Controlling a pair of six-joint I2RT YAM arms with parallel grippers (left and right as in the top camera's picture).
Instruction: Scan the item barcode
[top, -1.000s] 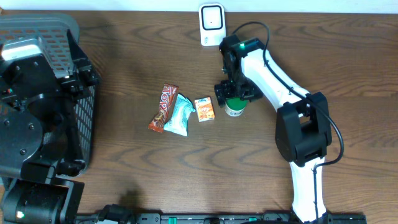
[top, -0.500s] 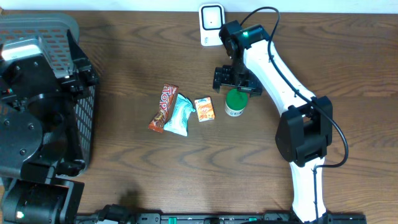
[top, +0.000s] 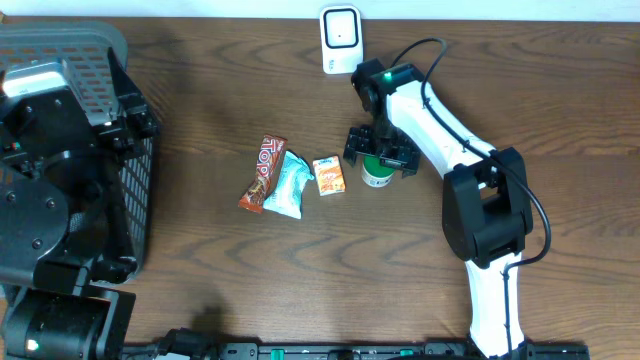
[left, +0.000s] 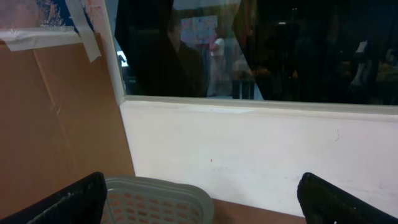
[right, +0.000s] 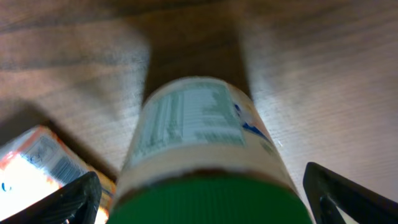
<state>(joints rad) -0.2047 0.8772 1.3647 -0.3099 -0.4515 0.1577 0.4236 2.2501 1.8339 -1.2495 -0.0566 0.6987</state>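
Observation:
A small jar with a green lid (top: 376, 176) stands upright on the wooden table (top: 560, 120), its printed white label (right: 196, 118) facing the right wrist camera. My right gripper (top: 381, 152) hovers straight above it and is open; one fingertip (right: 65, 202) is left of the green lid (right: 211, 202) and the other is right of it, neither touching. The white scanner (top: 340, 40) stands at the table's back edge. My left gripper (left: 202, 202) is open and empty above the basket (left: 155, 199).
An orange carton (top: 329, 175) lies just left of the jar, also showing in the right wrist view as the carton (right: 37, 168). Further left lie a teal packet (top: 289, 186) and a red bar (top: 262, 172). A grey basket (top: 95, 45) sits at the far left under the left arm.
My right gripper rose off the jar toward the scanner, then came back down over the jar, still open. The jar and the left arm stayed where they were.

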